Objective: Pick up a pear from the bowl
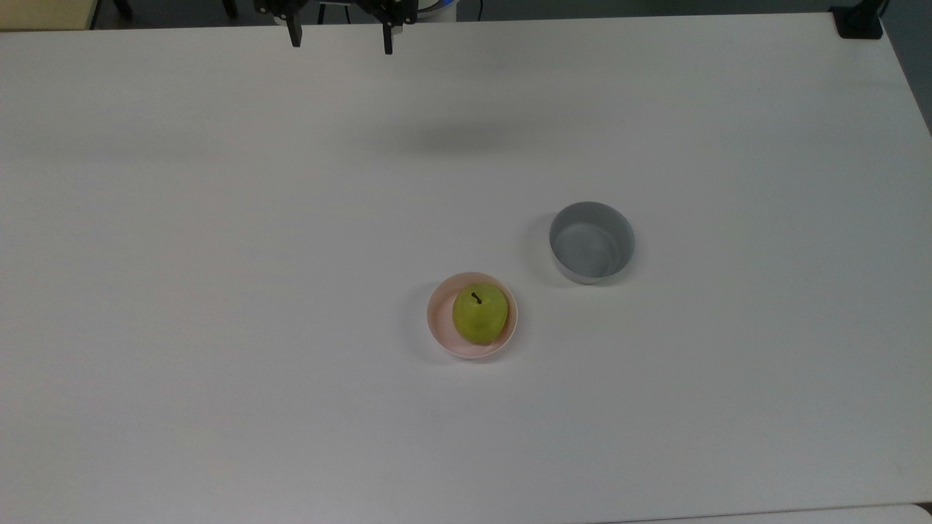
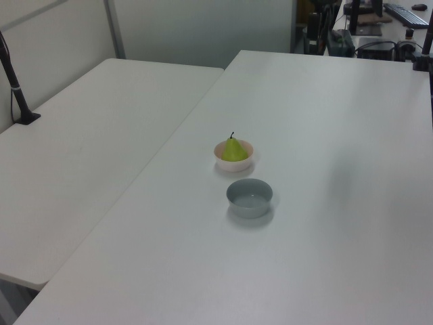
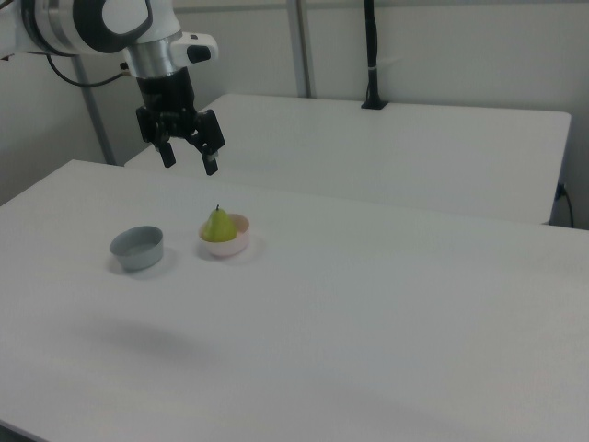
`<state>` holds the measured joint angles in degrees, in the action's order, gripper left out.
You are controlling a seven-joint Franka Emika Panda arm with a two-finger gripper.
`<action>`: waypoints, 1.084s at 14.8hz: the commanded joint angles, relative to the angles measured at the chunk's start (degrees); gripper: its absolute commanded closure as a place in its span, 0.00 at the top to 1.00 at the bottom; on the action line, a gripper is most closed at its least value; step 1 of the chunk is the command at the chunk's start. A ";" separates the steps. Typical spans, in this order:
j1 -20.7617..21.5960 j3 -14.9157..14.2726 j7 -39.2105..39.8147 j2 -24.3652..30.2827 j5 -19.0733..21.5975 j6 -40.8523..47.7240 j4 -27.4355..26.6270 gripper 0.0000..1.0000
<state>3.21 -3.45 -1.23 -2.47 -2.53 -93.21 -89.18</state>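
Near the middle of the white table (image 1: pixel 218 291), the pear (image 1: pixel 480 314) sits upright in the pink bowl (image 1: pixel 440 320), stem up, taking up most of the bowl's inside and leaning a little toward the top view's right, so that more bare pink shows on the top view's left. The grey bowl (image 1: pixel 591 241) stands apart from it, up and to the top view's right, and looks empty. The gripper (image 3: pixel 188 157) hangs high above the table with its two fingers spread wide and nothing between them; in the top view it sits at the upper edge of the frame (image 1: pixel 341 40), well away from the fruit, so the whole approach is not yet made. The risks I judge from here are mostly in the descent and the closing. The pear fills the bowl closely, so fingers coming down outside its widest part may land on the pink rim or wedge between fruit and wall, tipping or dragging the light bowl. Its upper part narrows toward the stem, and a grasp taken too high could squeeze the smooth skin upward and let it slip out. A grasp taken too low may catch the bowl along with the fruit and lift both. An approach off-centre would push the pear against one side and slide the bowl toward the grey one
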 commanded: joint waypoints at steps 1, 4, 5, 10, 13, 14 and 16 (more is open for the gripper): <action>0.13 -0.24 1.23 1.50 0.60 1.28 -1.35 1.00; 0.22 -0.33 1.23 1.50 0.60 1.28 -1.35 1.00; 0.22 -0.24 1.23 1.50 0.60 1.28 -1.35 1.00; 0.30 -0.24 1.23 1.41 0.51 0.84 -1.35 1.00; 0.30 -0.24 1.32 1.24 0.51 0.57 -1.43 1.00; 0.30 -0.24 1.32 1.15 0.51 0.49 -1.44 1.00; 0.39 -0.24 1.32 1.06 0.51 0.40 -1.44 1.00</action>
<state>3.21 -3.45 -1.23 -2.47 -2.53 -93.21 -89.26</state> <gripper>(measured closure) 0.000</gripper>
